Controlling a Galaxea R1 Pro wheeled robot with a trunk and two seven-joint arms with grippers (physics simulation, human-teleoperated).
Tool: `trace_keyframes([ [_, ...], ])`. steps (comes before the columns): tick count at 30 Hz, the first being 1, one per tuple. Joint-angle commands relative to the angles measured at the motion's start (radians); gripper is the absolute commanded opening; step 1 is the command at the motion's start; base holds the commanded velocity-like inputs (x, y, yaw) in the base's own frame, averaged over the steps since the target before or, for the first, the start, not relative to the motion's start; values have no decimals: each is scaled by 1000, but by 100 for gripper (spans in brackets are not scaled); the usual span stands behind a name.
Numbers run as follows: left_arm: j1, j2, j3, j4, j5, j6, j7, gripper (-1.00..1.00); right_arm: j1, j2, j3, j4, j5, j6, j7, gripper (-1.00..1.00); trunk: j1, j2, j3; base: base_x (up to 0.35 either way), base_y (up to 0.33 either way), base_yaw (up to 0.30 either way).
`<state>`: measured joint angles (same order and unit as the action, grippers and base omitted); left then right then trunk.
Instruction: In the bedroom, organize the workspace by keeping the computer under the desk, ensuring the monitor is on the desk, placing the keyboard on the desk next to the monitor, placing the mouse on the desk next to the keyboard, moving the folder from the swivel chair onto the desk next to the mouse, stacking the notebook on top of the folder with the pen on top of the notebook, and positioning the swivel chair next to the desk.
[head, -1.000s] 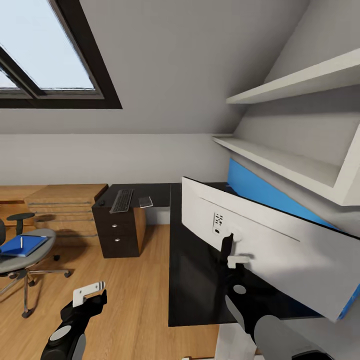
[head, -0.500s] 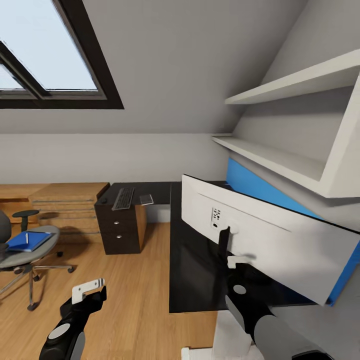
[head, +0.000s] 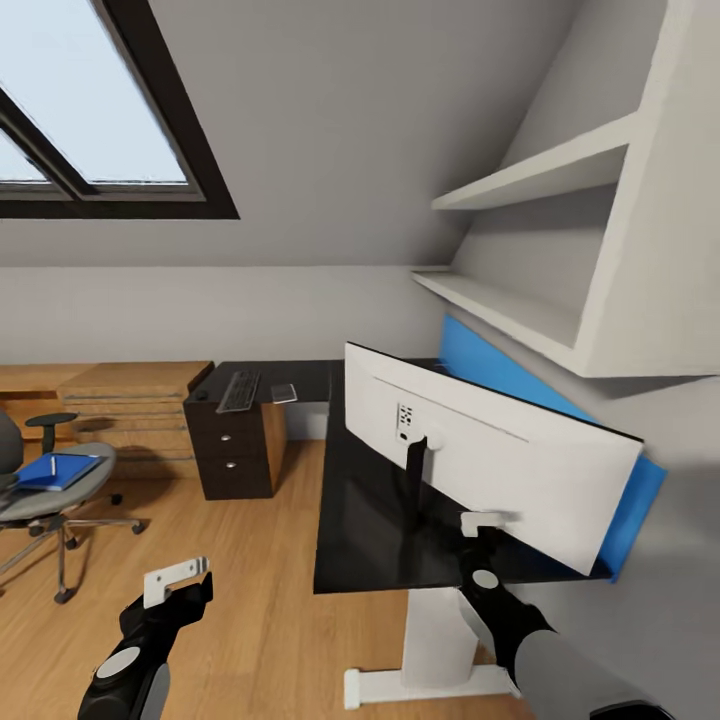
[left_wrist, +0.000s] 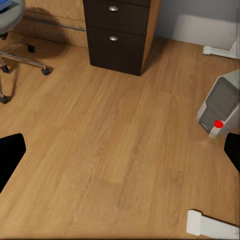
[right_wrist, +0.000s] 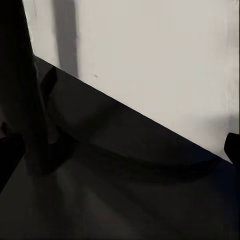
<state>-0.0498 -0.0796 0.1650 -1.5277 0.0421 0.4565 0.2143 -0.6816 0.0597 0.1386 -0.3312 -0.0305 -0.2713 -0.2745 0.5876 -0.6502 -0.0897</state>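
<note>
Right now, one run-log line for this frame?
monitor: on desk, back to camera | right gripper: at its lower edge, grip unclear | left gripper: open, empty | folder: on swivel chair

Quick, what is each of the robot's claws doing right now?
Left gripper: open, empty, above the light wood floor.
Right gripper: open, holding nothing, by the lower edge of the wide monitor's pale grey back over the glossy black desk.

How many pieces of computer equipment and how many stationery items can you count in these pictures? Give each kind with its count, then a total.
Computer equipment: 4 (monitor, keyboard, mouse, computer)
Stationery: 3 (folder, notebook, pen)
Total: 7
</note>
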Motion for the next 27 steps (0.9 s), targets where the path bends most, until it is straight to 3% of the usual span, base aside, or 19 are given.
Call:
trace_keyframes([
  [1,-1,0,1,-2,4,5,4,100,-1,-8,7,1,-4,-2,-10,100,0,-2,-2,-12,-341,0],
  [4,-1,0,1,-2,4,5,4,100,-1,-25,5,1,-6,-1,-11,100,0,-2,-2,4,-343,0],
  [5,-1,0,1,-2,4,4,3,100,-1,-46,0,1,-11,0,-13,100,0,-2,-2,105,-334,0],
  [9,-1,0,1,-1,5,4,2,100,-1,-65,-26,0,-13,3,-13,100,0,-2,-2,128,-330,0],
  [12,-1,0,11,-1,5,5,2,100,-1,-71,-54,0,-14,5,-13,100,0,-2,-2,143,-317,0],
  [18,-1,-1,53,-5,8,4,1,100,-1,-81,-64,0,-14,7,-13,100,0,-2,-2,145,-244,0],
  [27,-1,-1,62,-6,8,4,0,100,-1,-94,-65,-1,-14,7,-14,100,0,-2,-2,188,-178,0],
])
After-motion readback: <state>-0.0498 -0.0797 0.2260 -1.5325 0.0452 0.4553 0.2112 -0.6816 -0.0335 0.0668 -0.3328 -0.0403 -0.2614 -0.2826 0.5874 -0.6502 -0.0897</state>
